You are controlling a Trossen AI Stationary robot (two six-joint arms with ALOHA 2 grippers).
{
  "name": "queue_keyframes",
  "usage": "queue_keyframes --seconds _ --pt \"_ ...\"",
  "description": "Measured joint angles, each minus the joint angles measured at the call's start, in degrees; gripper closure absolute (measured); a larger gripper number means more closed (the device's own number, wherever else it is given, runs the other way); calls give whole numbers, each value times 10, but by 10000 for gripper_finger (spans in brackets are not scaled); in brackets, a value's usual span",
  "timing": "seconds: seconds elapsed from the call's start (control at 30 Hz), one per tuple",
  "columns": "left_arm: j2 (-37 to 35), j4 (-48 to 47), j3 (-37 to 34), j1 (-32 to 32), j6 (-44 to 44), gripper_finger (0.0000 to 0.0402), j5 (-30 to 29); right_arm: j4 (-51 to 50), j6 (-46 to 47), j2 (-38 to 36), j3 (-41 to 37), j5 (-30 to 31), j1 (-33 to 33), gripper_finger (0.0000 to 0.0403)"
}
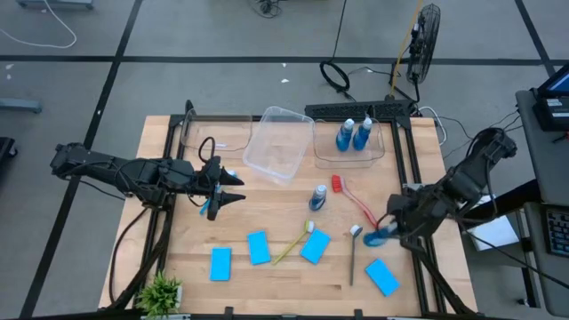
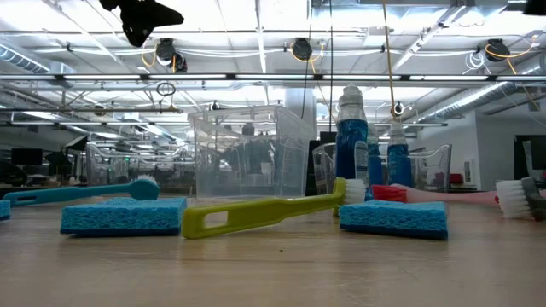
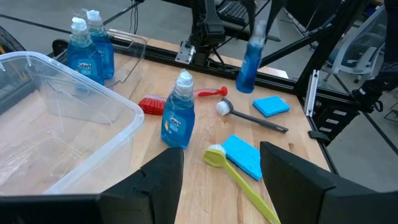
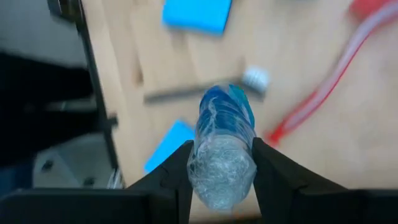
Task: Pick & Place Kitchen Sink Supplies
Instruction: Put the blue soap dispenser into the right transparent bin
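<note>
The right gripper (image 4: pixel 222 163) clamps a bottle (image 4: pixel 224 149) between its fingers, long axis pointing straight ahead; the left gripper (image 3: pixel 221 180) hangs open.

Only readable text: "Dawn" on the white-and-blue label of the upright soap bottle (image 3: pixel 177 111) just beside the clear tub (image 3: pixel 56 124). Same label shape on the two bottles (image 3: pixel 90 50) behind that tub, lettering too small to read. Nothing else legible.
</note>
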Motion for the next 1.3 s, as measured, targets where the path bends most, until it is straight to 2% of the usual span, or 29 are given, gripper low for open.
queue_keyframes --seconds 0.3,0.67,0.9,1.07,1.3 --pt "0 0 0 0 2 188 0 13 -159 0 69 161 -114 285" --pt "0 0 0 0 4 188 -30 47 -431 0 90 319 -303 285" --pt "0 0 0 0 3 188 -30 53 -562 13 90 310 -426 285" --pt "0 0 0 0 5 188 -30 53 -617 30 90 254 -496 285" --pt "0 0 0 0 7 188 -30 29 -643 54 90 172 -561 285"
